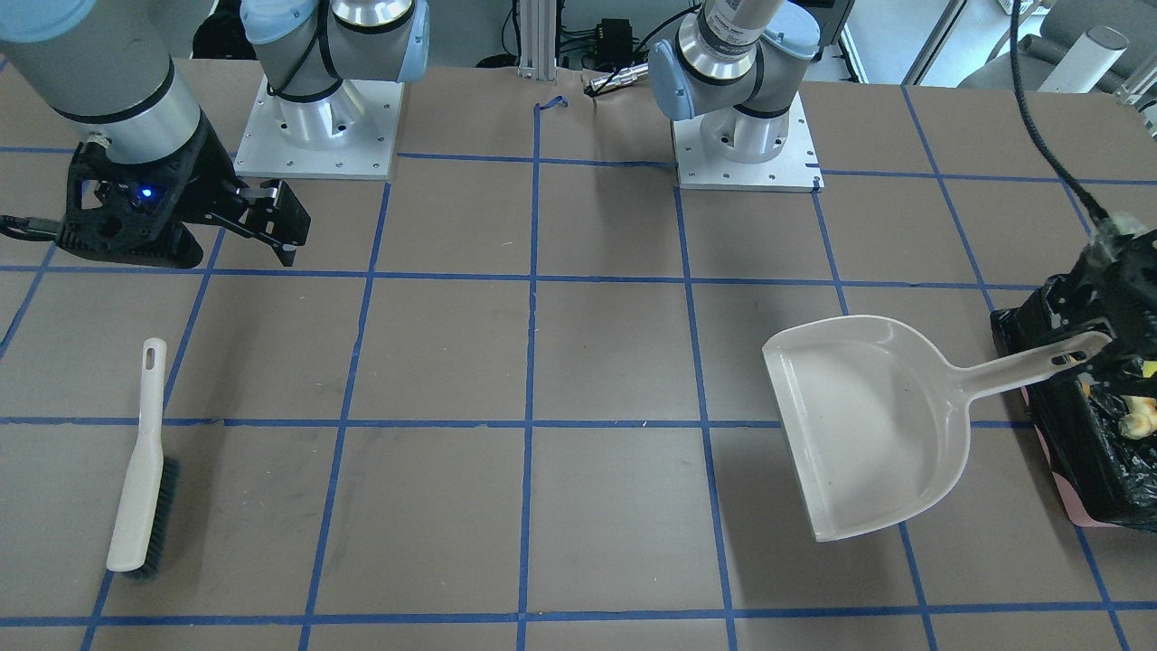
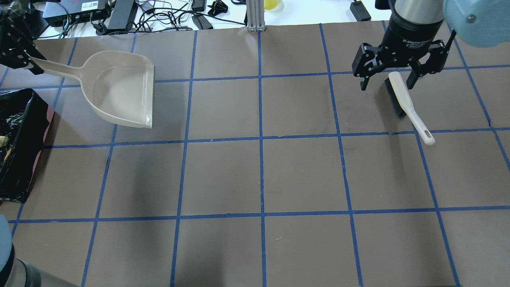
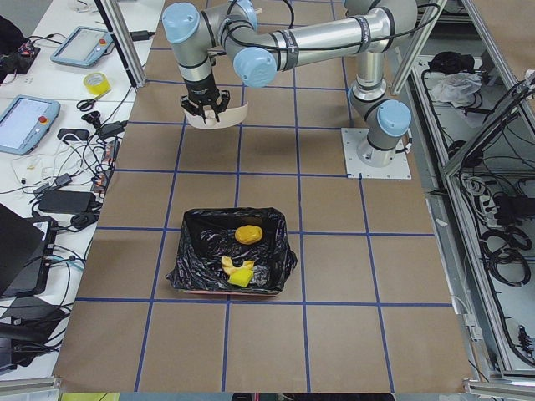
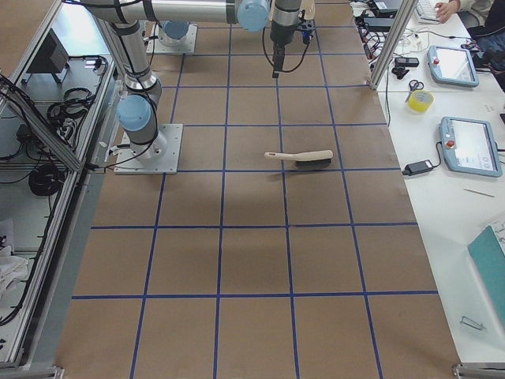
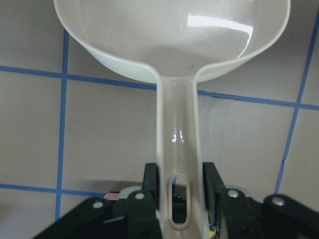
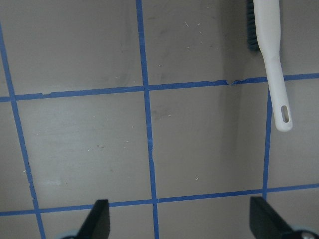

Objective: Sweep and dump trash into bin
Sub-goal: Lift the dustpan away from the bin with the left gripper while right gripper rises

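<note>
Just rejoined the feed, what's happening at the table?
The left tool grips the handle of the empty beige plastic dustpan beside the pink bin lined with a black bag. The trash pieces lie in it. The right tool is open above the table, with the white hand brush lying loose nearby.

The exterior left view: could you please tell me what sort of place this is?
Probably a robotics lab: an arm base bolted to a tape-gridded table, with a teach pendant and cables on the side bench.
</note>
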Controlling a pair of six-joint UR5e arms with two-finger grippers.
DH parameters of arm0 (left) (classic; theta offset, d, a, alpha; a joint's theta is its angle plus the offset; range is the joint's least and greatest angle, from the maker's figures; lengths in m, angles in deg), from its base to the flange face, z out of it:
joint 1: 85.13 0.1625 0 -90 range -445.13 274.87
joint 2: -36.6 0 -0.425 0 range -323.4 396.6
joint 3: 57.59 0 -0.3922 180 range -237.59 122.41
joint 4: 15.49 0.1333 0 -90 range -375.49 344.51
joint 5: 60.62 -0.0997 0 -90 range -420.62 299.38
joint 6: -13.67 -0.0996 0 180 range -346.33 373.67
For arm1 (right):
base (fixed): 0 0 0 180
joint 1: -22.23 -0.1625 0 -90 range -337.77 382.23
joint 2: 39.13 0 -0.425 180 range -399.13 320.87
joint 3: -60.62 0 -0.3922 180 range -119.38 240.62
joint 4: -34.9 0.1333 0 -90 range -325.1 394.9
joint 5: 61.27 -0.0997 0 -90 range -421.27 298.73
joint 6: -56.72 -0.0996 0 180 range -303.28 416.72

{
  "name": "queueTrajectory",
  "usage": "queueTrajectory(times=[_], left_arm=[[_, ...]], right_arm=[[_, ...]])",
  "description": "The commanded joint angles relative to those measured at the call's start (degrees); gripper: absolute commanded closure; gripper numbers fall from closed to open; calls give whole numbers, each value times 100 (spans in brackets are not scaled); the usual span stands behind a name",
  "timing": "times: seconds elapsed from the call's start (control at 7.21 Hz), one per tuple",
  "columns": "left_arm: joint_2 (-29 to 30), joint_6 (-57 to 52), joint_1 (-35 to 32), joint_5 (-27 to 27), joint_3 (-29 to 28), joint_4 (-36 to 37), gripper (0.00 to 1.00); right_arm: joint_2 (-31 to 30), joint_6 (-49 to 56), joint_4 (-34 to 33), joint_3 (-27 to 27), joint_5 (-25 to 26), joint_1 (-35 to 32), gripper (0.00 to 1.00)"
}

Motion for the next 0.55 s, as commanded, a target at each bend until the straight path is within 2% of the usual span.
queueTrajectory(times=[0.0,0.42], left_arm=[[161,483,-366,176,104,186,100],[372,467,-455,396,96,249,100]], right_arm=[[-60,-13,7,-22,21,-20,0],[-113,-13,16,-31,21,-20,0]])
